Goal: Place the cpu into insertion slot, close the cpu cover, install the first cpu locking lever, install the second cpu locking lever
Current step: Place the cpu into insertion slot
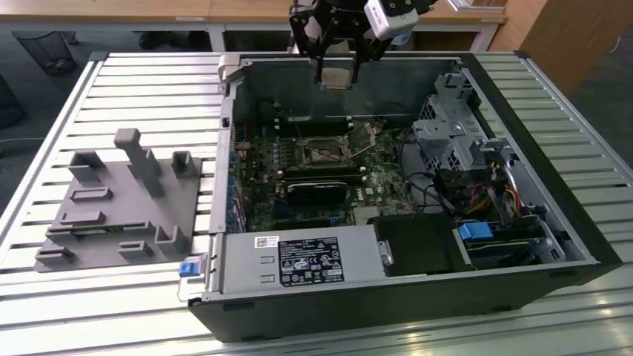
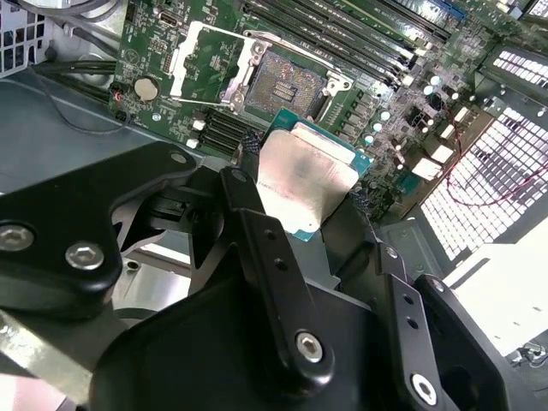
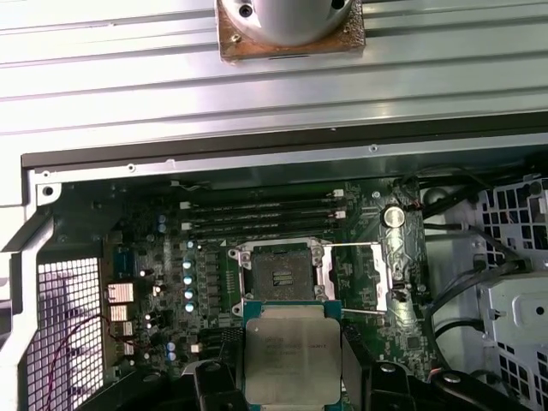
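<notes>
silvery-tan lid, green edge: cpu (image 2: 308, 171) is clamped between the fingers of my end effector (image 2: 300, 205), hanging over the open case (image 1: 396, 311), well apart from the insertion slot (image 3: 280, 276). cpu cover (image 3: 383, 274) lies flipped open beside the slot, so the pins (image 2: 287, 86) are bare. risks, my read: any skew and a corner lands first and bends pins. thin-edge grip could slip. wrong rotation and it won't seat.
</notes>
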Controlling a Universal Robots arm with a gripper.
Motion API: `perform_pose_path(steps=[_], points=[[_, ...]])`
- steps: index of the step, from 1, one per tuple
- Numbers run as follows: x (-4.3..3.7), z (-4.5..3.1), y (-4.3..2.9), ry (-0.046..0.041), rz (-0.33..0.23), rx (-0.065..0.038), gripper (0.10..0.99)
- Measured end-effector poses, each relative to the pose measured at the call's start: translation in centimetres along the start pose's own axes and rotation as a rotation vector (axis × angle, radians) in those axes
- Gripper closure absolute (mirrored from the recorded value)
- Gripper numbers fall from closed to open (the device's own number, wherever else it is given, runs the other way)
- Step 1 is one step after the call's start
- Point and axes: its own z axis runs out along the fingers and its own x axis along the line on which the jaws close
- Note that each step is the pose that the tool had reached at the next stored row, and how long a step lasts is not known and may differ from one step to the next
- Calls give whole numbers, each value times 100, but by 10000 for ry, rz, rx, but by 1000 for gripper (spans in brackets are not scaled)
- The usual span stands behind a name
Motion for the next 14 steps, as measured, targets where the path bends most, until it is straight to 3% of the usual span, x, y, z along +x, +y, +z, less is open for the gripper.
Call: perform_pose_path(steps=[14], points=[[0, 0, 4, -8, 91, -2, 545]])
